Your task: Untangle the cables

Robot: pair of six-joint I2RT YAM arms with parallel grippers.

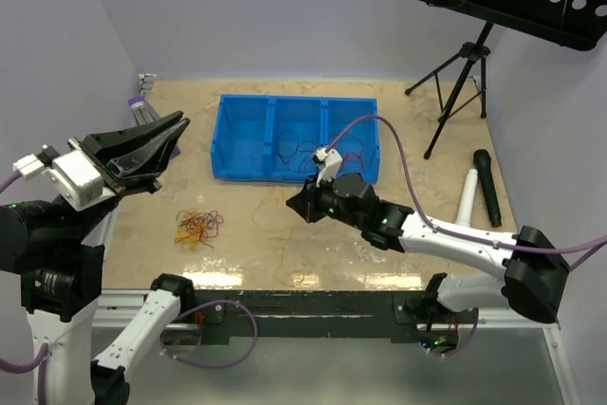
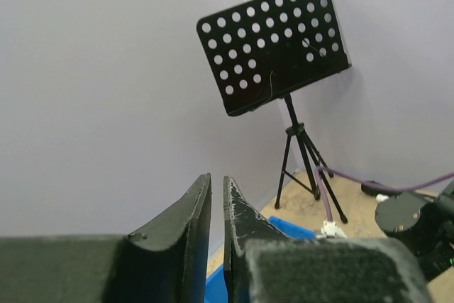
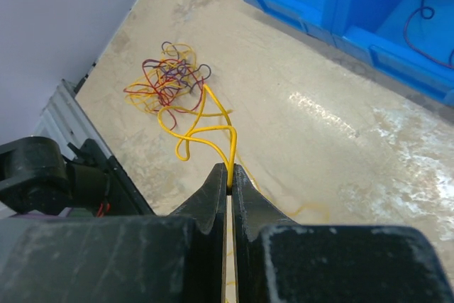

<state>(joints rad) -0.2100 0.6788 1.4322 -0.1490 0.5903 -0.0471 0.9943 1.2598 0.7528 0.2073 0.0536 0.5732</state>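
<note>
Right pincer [image 3: 228,169] is pinching one yellow cable [image 3: 202,131], out over the surface [image 3: 298,104] in front of the blue bin [image 1: 248,144]. Remaining cables [image 3: 169,79] sit clumped at front-left, and the yellow strand is clear of them. Step looks like pulling one strand free. Left pincer [image 2: 217,188] is raised, pointing away from the work, fingers pressed nearly together, empty. Next move likely is lifting the strand and carrying it to the blue bin.
</note>
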